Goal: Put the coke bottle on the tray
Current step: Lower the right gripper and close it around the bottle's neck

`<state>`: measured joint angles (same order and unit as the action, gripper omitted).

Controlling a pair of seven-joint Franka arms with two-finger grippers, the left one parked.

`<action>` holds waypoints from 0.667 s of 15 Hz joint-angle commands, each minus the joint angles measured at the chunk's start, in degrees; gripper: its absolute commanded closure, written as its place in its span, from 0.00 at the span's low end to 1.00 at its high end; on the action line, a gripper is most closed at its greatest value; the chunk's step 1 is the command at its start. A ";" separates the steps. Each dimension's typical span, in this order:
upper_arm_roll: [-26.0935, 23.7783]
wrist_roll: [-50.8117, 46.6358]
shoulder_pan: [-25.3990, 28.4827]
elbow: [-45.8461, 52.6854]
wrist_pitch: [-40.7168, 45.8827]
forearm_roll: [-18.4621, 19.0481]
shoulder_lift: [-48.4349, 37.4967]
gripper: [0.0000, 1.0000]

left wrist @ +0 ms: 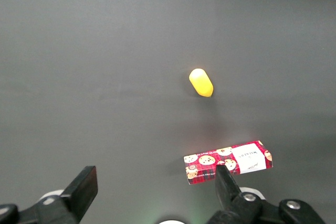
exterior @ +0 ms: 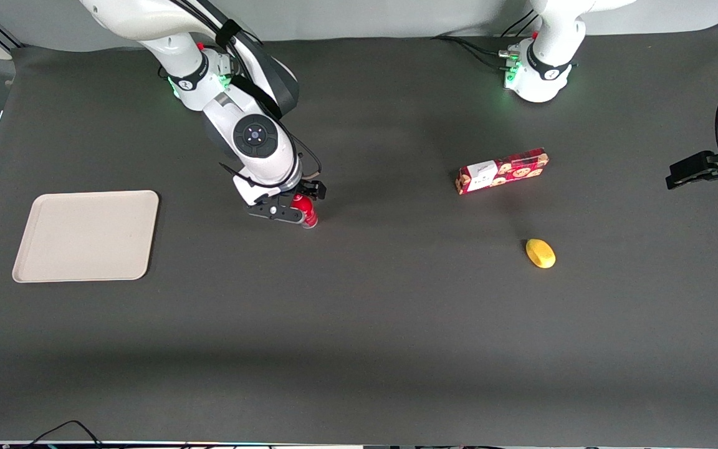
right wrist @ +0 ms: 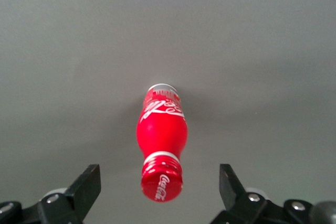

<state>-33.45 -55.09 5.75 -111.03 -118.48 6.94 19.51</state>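
Jaws spread wide, one finger (right wrist: 86, 182) on either side of the coke bottle (right wrist: 160, 140) with clear air between metal and plastic, so nothing is pinched yet. From the wrist camera you look almost straight down on the red cap, the bottle standing upright on the desk (exterior: 359, 324) with its clear base planted.

Seen from the front, the gripper (exterior: 289, 211) hangs low over the bottle (exterior: 305, 211) near the middle of the desk, a little toward the working arm's end. The tray (exterior: 35, 249) lies flat and bare close to that end's edge, well apart from the bottle. A cookie box (exterior: 501, 171) and a small yellow object (exterior: 540, 253) (a lemon, perhaps) sit toward the parked arm's end, out of the way.

My worry is the grip itself. That bottle is slim and tall for its footing, and though the cap sits centred between the fingers, if one finger arrives first, it could shove the neck sideways and tip the bottle over. Close too high, on the tapering neck, and the smooth plastic may slide out during the carry to the tray.
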 commanded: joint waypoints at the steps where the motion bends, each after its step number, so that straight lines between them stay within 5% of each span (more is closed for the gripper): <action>1: -0.21 -2.04 0.22 -2.17 -0.96 1.32 -1.67 0.00; 10: -0.48 -2.04 0.05 -1.56 -1.93 4.05 -2.02 0.04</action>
<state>-33.65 -55.30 5.75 -111.76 -119.35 9.32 18.58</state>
